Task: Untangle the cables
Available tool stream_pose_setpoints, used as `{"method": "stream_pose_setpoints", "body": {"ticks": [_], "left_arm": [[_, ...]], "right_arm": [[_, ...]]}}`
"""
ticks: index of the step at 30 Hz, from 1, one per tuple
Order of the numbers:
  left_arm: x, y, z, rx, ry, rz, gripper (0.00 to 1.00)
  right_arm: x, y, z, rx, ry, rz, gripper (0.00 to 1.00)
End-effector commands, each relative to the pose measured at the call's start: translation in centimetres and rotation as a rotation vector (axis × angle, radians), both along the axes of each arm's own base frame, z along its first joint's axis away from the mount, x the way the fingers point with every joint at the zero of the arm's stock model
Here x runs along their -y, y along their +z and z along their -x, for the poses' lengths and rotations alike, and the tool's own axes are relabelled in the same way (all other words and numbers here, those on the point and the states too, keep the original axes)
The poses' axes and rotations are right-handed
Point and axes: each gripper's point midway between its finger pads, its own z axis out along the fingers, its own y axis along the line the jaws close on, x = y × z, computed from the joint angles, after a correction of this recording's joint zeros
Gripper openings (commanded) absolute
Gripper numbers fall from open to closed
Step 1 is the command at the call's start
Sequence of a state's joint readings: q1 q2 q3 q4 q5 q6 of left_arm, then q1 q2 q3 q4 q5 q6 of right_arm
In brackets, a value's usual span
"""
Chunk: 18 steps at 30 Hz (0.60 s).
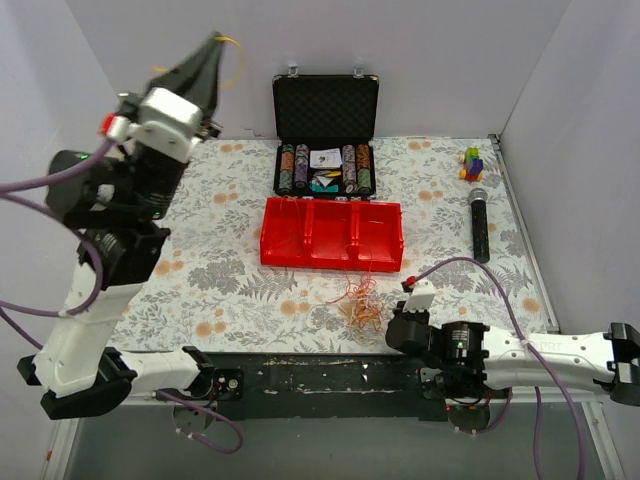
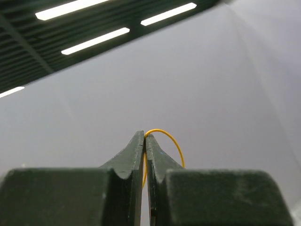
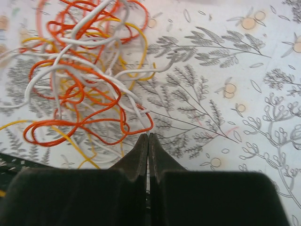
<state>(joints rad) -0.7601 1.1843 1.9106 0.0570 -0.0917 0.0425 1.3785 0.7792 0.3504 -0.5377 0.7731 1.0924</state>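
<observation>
Thin orange, yellow, white cables (image 1: 358, 300) lie tangled on the table (image 1: 230, 290)

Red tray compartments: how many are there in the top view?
3, side by side in the red tray: left compartment, middle compartment, right compartment. None seems hidden.
</observation>
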Motion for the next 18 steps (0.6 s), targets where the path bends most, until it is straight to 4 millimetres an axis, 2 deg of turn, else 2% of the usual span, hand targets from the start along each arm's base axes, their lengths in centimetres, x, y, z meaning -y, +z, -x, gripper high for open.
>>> {"method": "stream_pose_setpoints", "body": {"ticks": [1,3,7,11,14,18], "left_arm": [[8.6,-9.6,-3.3,-0.248,-0.241,-0.262,0.0],[9.9,-11.8,-3.6,-0.289,-0.29,-0.299,0.0],[11.9,-15.6,-4.2,-0.373,-0.356,-0.352,0.0],[13.2,-19.0,-5.5,-0.43,-0.356,-0.389,0.0],[14.0,-21.3,-6.6,-0.458,-0.346,-0.42,0.0],[15.7,-24.2,-6.9,-0.489,-0.395,-0.475,0.0]], "right_arm": [[-3.4,3.4,-0.2,0.114,0.121,-0.15,0.01],[-5.4,4.2,1.0,0.145,0.261,-0.21,0.01],[-7.2,4.7,3.7,0.166,0.411,-0.24,0.01],[-6.6,4.6,3.9,0.173,0.377,-0.191,0.01],[-6.7,5.3,3.8,0.186,0.358,-0.223,0.01],[-6.6,5.2,3.9,0.19,0.362,-0.251,0.01]]}}
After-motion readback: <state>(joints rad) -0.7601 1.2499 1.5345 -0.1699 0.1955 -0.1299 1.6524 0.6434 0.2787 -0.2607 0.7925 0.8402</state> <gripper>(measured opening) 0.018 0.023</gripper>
